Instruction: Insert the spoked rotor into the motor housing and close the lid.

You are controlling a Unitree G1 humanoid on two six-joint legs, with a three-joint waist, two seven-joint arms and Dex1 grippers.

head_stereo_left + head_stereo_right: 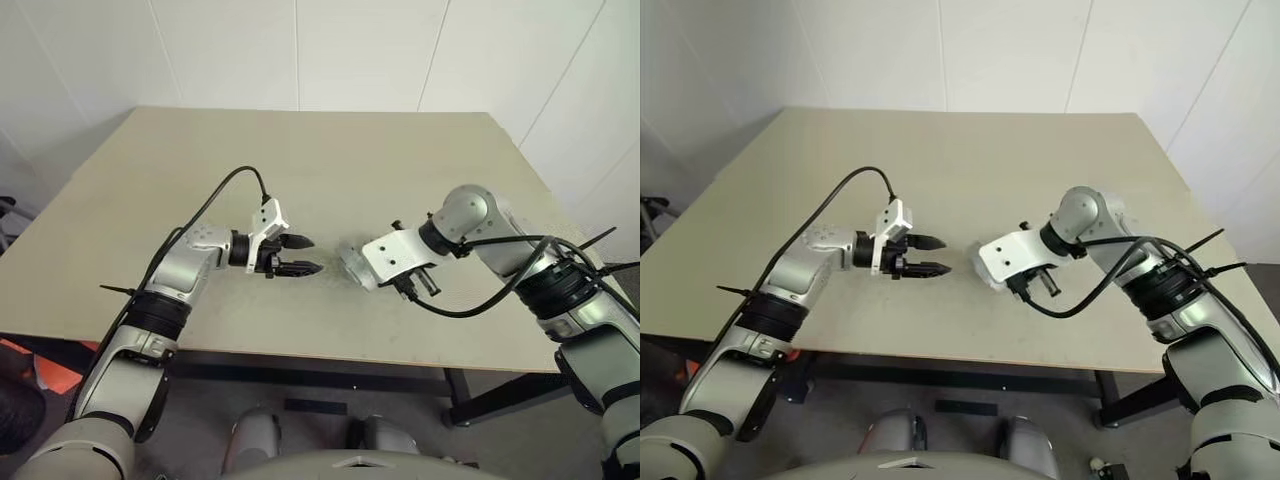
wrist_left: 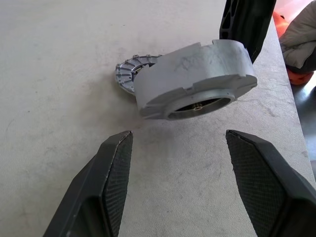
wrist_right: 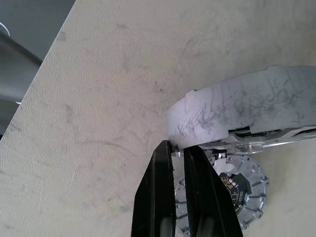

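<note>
The motor housing (image 2: 197, 74) shows as a thick round grey casing, tilted, with its open face turned down toward the table. My right gripper (image 3: 177, 148) is shut on its rim and holds that side up. A shiny silver edge (image 3: 256, 144) shows under the casing; I cannot tell whether it is the spoked rotor. The lid (image 3: 242, 190), a flat grey disc with a ribbed rim and a green-and-black centre, lies on the table (image 1: 330, 150) partly under the housing. My left gripper (image 2: 178, 134) stands open, level, a short way from the housing (image 1: 352, 265), with nothing between its fingers.
The beige table stretches wide behind and to both sides of the two grippers. Its front edge (image 1: 300, 350) runs close below them. An orange thing (image 2: 296, 19) lies on the floor past the table's edge.
</note>
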